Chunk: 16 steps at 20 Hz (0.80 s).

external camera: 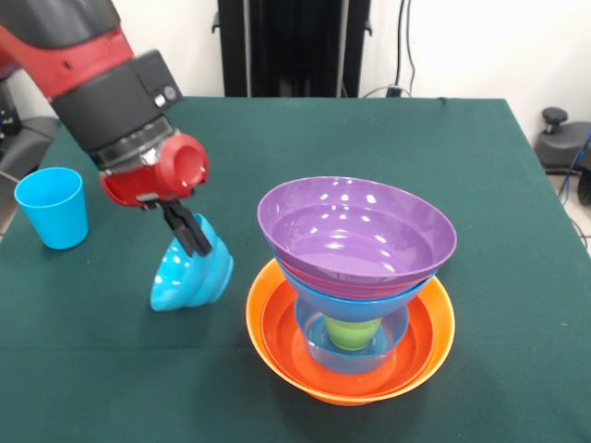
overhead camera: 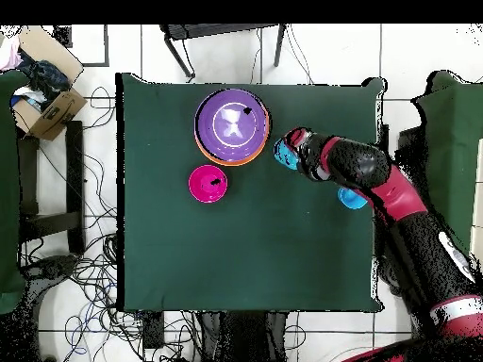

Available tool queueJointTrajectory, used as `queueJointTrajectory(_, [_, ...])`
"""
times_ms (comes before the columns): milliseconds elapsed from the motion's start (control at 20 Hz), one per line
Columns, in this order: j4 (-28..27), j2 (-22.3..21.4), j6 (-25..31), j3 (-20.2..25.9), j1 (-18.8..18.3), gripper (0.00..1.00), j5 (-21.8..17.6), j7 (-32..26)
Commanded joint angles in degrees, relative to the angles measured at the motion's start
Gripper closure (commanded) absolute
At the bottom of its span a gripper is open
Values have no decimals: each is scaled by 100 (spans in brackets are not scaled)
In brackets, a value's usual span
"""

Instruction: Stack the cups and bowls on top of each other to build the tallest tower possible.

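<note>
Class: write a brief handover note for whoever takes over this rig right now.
Gripper: shut on the blue bowls, nested, tilted, held above the table.
Tower: orange bowl at the bottom, lime green cup inside, blue bowl and purple bowl above.
Loose: light blue cup, pink bowl.
Left: add the blue bowls, pink bowl and cup.

Table [external camera: 443, 157] has a dark green cloth. Directly on it: big orange bowl [external camera: 277, 346] carrying the stack, light blue cup [external camera: 53, 207] upright near one edge, small pink bowl [overhead camera: 207, 184] apart from the stack.
</note>
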Motion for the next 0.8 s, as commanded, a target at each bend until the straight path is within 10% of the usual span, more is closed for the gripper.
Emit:
queueJointTrajectory(50, [-78,-538,773,-191,258,100,191,369])
queueJointTrajectory(800, [-1291,-1982,2455,-976,1244,100,-19,1004])
